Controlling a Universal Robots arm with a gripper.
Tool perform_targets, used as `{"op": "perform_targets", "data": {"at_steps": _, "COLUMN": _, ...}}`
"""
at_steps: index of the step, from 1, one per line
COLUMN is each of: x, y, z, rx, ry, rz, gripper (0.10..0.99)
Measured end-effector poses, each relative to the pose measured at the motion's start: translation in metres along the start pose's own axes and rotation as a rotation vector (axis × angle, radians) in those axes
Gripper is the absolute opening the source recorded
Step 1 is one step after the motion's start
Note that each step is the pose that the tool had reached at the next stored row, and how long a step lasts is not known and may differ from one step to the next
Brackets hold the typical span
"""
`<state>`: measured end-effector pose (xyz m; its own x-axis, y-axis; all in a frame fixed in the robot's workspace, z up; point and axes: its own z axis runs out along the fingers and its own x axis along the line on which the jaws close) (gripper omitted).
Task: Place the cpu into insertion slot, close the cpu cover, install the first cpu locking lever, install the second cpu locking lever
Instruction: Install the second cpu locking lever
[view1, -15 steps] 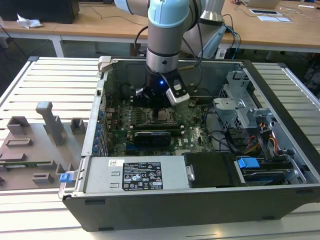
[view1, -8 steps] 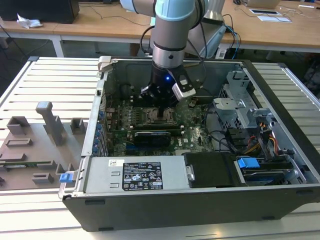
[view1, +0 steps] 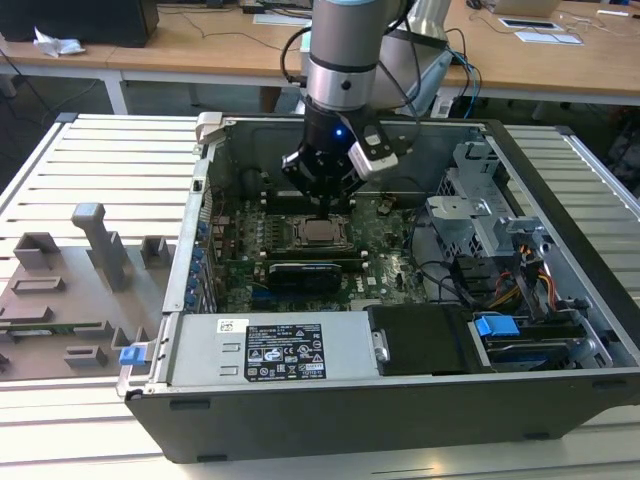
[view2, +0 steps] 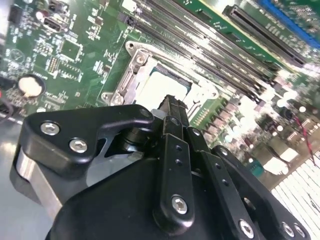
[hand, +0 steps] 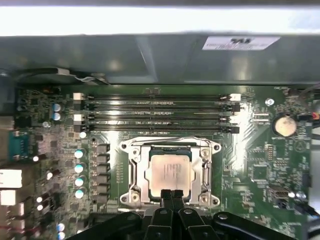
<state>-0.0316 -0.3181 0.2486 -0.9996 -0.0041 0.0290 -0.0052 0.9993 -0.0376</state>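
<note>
An open grey computer case (view1: 560, 170) sits on a slatted metal table (view1: 100, 160). My gripper (hand: 171, 194), fingers pressed together, hovers at the silvery cpu (hand: 168, 172), seated mid-frame within its shiny cpu cover (hand: 207, 170) on the green motherboard (hand: 255, 165).

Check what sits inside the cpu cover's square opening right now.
The cpu lies inside the cpu cover opening, its pale top showing. The hand overlaps its near edge, and the socket beneath is covered.

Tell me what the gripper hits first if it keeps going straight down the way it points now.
Most likely the cpu: the gripper points down at the socket, its tips at the chip's near edge. The cpu cover frames the chip, so the tips could catch its rim instead; depth is hard to judge.
</note>
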Motion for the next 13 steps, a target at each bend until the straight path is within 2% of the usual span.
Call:
{"op": "perform_targets", "data": {"at_steps": 4, "x": 0.0005, "y": -0.0007, "z": -0.018, "rx": 0.0, "ry": 0.0, "rz": 0.0, "gripper": 0.106}}
{"op": "perform_targets", "data": {"at_steps": 13, "x": 0.0006, "y": -0.0007, "z": -0.0191, "rx": 0.0, "ry": 0.0, "rz": 0.0, "gripper": 0.106}}
